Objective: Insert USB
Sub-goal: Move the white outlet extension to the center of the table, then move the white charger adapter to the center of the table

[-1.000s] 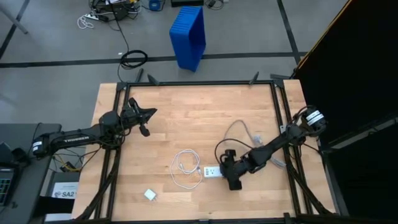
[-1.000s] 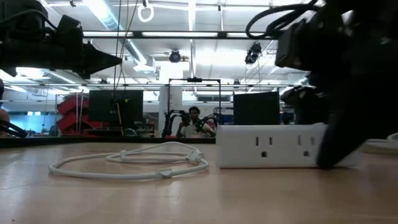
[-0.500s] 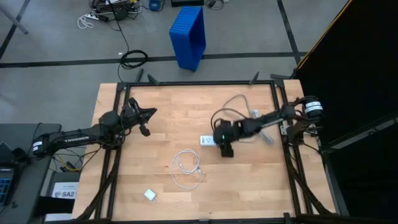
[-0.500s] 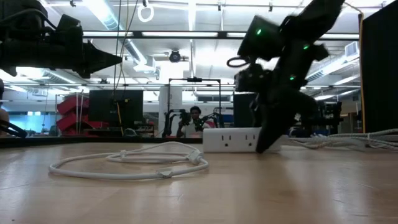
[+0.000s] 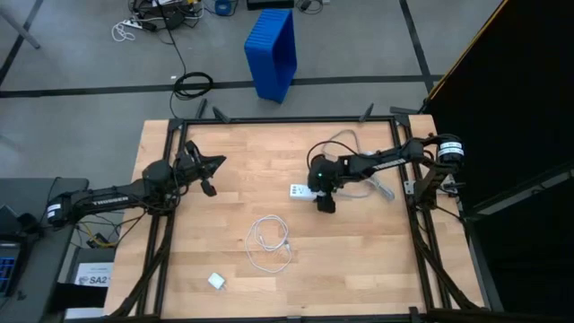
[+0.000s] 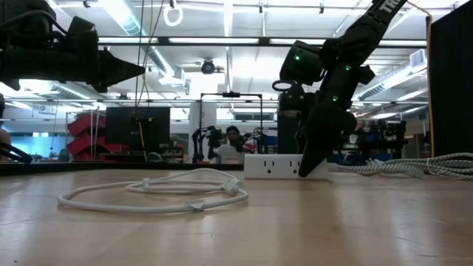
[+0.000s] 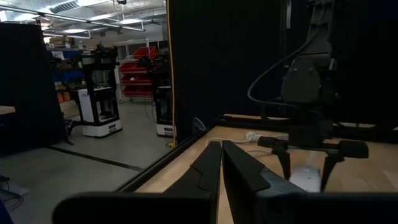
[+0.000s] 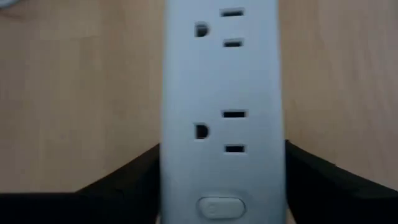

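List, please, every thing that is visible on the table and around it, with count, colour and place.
USB cable: one, white, loose loops, table's front middle.
Power strip: one, white, table centre, between the right gripper's fingers.
Grey cord: one, from the strip toward the table's back right.
Small block: one, white, table's front left.
Bin: one, blue, on the floor behind the table.
Black cable coil: one, on the floor.
Left gripper: shut, above the table's left side.
Right gripper: open, at the strip.

Overhead + table-level cams, shared power strip (image 5: 299, 190)
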Controlling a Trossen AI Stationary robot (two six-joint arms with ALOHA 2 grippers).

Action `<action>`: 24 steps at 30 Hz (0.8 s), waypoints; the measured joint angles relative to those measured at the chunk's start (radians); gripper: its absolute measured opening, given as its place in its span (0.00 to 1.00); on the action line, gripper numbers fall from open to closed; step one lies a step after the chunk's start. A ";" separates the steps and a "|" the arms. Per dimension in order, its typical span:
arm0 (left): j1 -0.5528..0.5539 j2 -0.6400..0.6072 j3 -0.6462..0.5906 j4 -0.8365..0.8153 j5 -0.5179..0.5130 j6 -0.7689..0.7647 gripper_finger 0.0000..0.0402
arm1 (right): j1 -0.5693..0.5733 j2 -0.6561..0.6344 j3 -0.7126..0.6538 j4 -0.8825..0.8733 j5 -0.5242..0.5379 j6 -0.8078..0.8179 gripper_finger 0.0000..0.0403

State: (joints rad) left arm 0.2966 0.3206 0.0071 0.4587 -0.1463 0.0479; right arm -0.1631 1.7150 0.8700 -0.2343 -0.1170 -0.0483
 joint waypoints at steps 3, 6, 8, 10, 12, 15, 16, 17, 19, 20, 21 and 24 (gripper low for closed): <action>0.000 0.000 0.000 0.000 0.000 0.000 0.00 | 0.000 -0.017 0.000 -0.015 0.000 -0.006 0.76; 0.000 0.000 0.000 0.000 0.000 0.000 0.00 | -0.002 -0.057 0.000 -0.023 0.000 -0.007 0.80; 0.000 0.000 0.000 0.000 0.000 0.000 0.00 | -0.003 -0.096 0.000 -0.023 0.002 -0.007 0.81; 0.000 0.000 0.000 -0.001 0.000 0.000 0.00 | 0.000 -0.147 0.000 -0.021 0.004 0.003 0.80; 0.000 0.000 0.000 -0.001 0.000 0.000 0.00 | 0.021 -0.201 0.001 0.000 0.007 0.019 0.79; 0.000 0.000 0.000 -0.001 0.000 0.000 0.00 | 0.084 -0.252 0.002 0.067 0.004 0.019 0.76; 0.000 0.000 0.000 -0.001 0.000 0.000 0.00 | 0.110 -0.258 0.002 0.095 0.004 0.009 0.75; 0.000 0.000 0.000 -0.001 0.000 0.000 0.00 | 0.137 -0.259 0.002 0.126 0.003 -0.005 0.74; 0.000 0.000 0.000 -0.001 0.000 0.000 0.00 | 0.189 -0.255 0.002 0.185 0.003 -0.047 0.73; 0.000 0.000 0.000 -0.001 0.000 0.000 0.00 | 0.213 -0.246 0.002 0.219 0.003 -0.067 0.72; 0.000 0.000 0.000 0.000 0.000 0.000 0.00 | 0.233 -0.241 0.002 0.243 0.003 -0.084 0.71; 0.000 0.000 0.000 -0.002 0.000 0.000 0.00 | 0.275 -0.219 0.002 0.306 0.000 -0.106 0.67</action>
State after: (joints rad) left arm 0.2966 0.3205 0.0071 0.4572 -0.1459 0.0479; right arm 0.1118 1.4959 0.8722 0.0722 -0.1170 -0.1543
